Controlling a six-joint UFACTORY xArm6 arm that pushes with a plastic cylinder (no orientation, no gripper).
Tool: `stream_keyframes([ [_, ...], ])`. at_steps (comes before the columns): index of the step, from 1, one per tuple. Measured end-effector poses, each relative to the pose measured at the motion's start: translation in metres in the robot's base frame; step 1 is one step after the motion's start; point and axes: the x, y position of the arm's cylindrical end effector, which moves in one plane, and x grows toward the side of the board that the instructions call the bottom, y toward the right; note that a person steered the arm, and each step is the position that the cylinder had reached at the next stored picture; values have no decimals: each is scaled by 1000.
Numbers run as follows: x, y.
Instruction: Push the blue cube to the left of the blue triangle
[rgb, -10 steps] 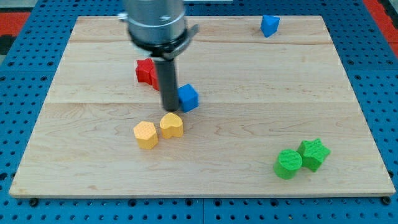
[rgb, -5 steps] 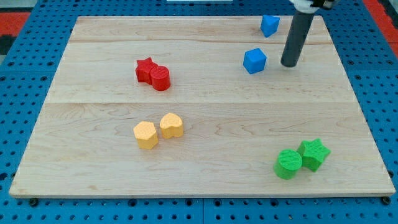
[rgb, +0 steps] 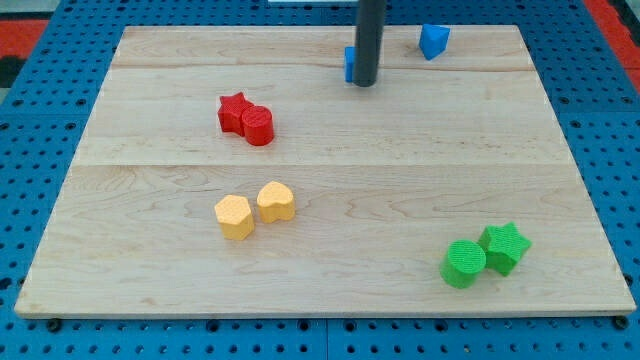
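A: What is shown in the camera view, and why are things placed as they are?

B: The small blue plastic cube (rgb: 351, 64) is seen at the upper middle of the frame, mostly hidden behind the dark rod; only a sliver shows at the rod's left edge. My tip (rgb: 365, 84) is planted against the cube's near side, apparently touching it. The blue plastic triangle (rgb: 433, 40) is found at the upper right, apart from the cube. The cube is thus already lying on the triangle's left, and by that reading the task is judged nearly or fully done.

A: And the jaws?

B: None are fitted; nothing is gripped, the block is only pushed by the rod.

A: The other pieces?

B: A red star (rgb: 233, 110) and a red cylinder (rgb: 258, 126) are set touching at the left centre. A yellow hexagon (rgb: 234, 216) and a yellow heart (rgb: 276, 201) are placed side by side lower down. A green cylinder (rgb: 463, 263) and a green star (rgb: 505, 246) are paired at the lower right. All rest on the pale wooden board (rgb: 320, 270).

A: Any writing or brands?

B: None can be read anywhere.
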Motion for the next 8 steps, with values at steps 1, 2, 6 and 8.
stream_keyframes([
  [1,-22,-10],
  [2,-28,-59],
  [6,-56,13],
  [8,-51,40],
])
